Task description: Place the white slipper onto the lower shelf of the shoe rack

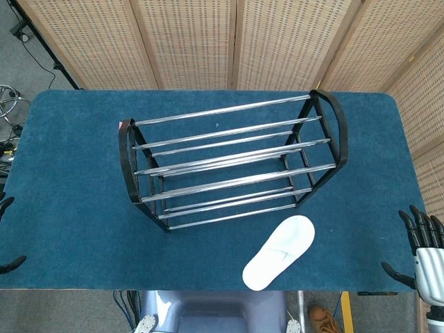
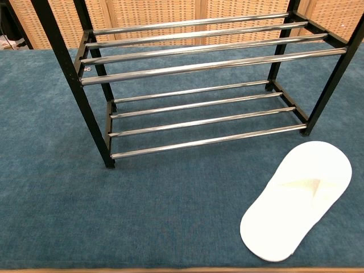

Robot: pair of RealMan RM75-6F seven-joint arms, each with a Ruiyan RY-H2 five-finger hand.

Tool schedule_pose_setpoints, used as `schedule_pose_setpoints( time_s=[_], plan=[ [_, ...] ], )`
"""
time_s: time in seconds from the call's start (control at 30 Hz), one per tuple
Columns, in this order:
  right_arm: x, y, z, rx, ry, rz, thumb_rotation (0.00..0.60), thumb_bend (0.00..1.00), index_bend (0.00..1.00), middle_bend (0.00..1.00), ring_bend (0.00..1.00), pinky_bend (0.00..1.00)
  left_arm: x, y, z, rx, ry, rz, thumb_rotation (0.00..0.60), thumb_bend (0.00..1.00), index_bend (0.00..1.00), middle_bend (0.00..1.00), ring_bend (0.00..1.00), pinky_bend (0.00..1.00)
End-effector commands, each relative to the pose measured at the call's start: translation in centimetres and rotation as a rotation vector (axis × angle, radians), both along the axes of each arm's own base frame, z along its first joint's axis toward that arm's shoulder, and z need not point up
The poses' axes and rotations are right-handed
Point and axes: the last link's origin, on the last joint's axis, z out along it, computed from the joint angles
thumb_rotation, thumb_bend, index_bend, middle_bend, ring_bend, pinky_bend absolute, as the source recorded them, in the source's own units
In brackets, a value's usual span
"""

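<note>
The table (image 1: pixel 76 229), covered w/ blue carpet-like cloth, filled most of the head view, w/ woven folding screens (image 1: pixel 187 35) behind it. The shoe rack (image 1: pixel 232 163) stood upright near the table's middle, set at a slight angle: black end frames, chrome rails, three tiers. All three tiers were bare; the lower shelf (image 2: pixel 202 122) in the chest view showed only its four rails w/ cloth beneath.

The white slipper (image 1: pixel 279 252) lay flat on the table in front of the rack, toward its right end, near but apart from it and close to the table's front edge. It sat sole down, pointing diagonally, strap side up. Nothing touched it.

The right hand (image 1: pixel 422 250) hovered at the table's right front corner, well apart from the slipper, fingers (image 1: pixel 415 223) spread and pointing up, thumb out to the side, holding nothing. The left hand (image 1: pixel 8 236) barely showed at the far left edge of the head view: only two dark fingertips, apart from each other, nothing btwn them; the rest was out of frame. Neither hand appeared in the chest view.
</note>
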Motion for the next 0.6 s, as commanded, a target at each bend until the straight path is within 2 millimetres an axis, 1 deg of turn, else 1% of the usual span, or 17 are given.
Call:
schedule_pose_setpoints(
  time_s=[0.03,0.33,0.47,0.6],
  plan=[
    [0.0,0.0,-0.1,0.004,0.000,0.001,0.600,0.00,0.00,0.00,0.00,0.00,0.0,0.0,0.0,-0.001,0.001,0.003,0.600,0.08,0.00,0.00,0.00,0.00],
    [0.0,-0.1,-0.6,0.026,-0.018,-0.016,0.600,0.00,0.00,0.00,0.00,0.00,0.1,0.0,-0.1,0.001,0.004,-0.003,0.600,0.08,0.00,0.00,0.00,0.00],
    [0.3,-0.1,-1.8,0.089,-0.029,-0.008,0.600,0.00,0.00,0.00,0.00,0.00,0.1,0.0,-0.1,0.002,0.005,-0.003,0.600,0.08,0.00,0.00,0.00,0.00],
    [0.4,-0.6,-3.3,0.148,-0.010,0.002,0.600,0.00,0.00,0.00,0.00,0.00,0.1,0.2,-0.1,0.006,0.007,0.001,0.600,0.08,0.00,0.00,0.00,0.00]
  ],
)
